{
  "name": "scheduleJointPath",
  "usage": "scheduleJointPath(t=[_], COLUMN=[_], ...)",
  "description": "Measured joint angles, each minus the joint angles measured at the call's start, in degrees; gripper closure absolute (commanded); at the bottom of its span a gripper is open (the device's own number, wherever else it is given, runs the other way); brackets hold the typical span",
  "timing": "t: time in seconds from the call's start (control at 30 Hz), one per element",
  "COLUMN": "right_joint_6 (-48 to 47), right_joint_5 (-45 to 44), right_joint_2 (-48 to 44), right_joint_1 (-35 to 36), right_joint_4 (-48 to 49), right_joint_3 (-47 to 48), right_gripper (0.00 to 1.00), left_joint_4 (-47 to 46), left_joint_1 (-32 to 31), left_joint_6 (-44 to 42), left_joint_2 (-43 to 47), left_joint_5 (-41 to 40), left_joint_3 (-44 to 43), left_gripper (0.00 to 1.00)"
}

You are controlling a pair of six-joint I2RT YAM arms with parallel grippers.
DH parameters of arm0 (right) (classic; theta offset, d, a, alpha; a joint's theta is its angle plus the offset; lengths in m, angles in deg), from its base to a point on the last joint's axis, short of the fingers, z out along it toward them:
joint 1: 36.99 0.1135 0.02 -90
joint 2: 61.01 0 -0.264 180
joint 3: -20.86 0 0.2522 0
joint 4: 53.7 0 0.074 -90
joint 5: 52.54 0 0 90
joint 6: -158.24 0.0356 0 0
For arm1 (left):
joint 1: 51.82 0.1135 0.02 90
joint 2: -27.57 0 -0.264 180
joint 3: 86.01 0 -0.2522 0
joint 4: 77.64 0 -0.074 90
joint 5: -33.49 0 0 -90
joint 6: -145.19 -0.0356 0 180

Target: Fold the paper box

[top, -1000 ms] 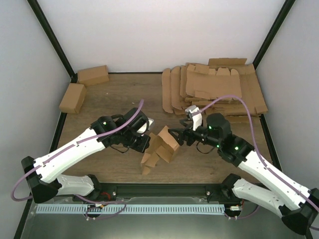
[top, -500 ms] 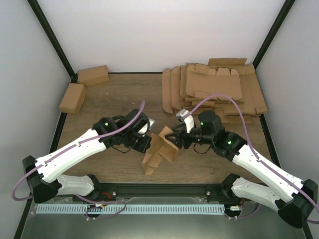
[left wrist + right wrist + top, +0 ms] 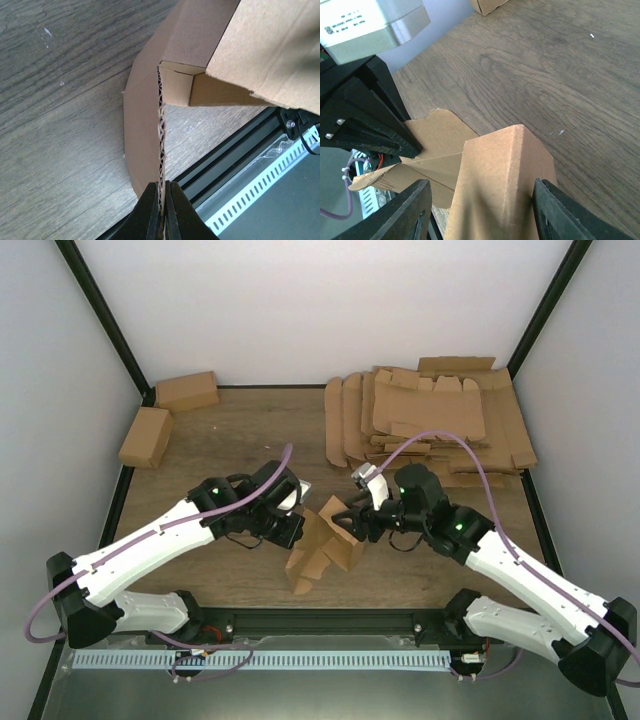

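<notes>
While the left fingers [image 3: 149, 216] pinch tightly one raw edge of the paper box [image 3: 322, 545], this half-folded box is between both arms, near the front edge of the wooden counter [image 3: 240, 435]. The right fingers [image 3: 404, 216] stand wide on both sides of a folded corner; whether they press it, I cannot tell. Two closed cardboard boxes [image 3: 187, 391] lie far left, and a pile of flat blanks [image 3: 430, 415] lies far right.

Folded corner of the paper box [image 3: 505, 170] between the right gripper's [image 3: 480, 202] wide-apart fingers, possibly touching one.
</notes>
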Motion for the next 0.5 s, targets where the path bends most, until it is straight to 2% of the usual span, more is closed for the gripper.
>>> scheduleJointPath(t=[0.2,0.37,0.5], right_joint_6=[-0.59,-0.79,-1.14], right_joint_5=[-4.96,-9.42,-11.54], right_joint_2=[0.28,1.27,1.25], right_joint_1=[3.91,6.16,6.4], right_joint_4=[-0.74,-1.01,-1.73], right_joint_3=[0.0,0.0,0.0], right_gripper=[0.42,0.34,0.32], left_joint_4=[-0.83,-0.9,-1.33], left_joint_1=[0.24,0.37,0.37], left_joint_6=[0.2,0.44,0.48], left_joint_2=[0.35,0.5,0.9], left_joint_5=[0.09,0.13,0.37], left_joint_3=[0.72,0.85,1.29], left_gripper=[0.96,0.96,0.96])
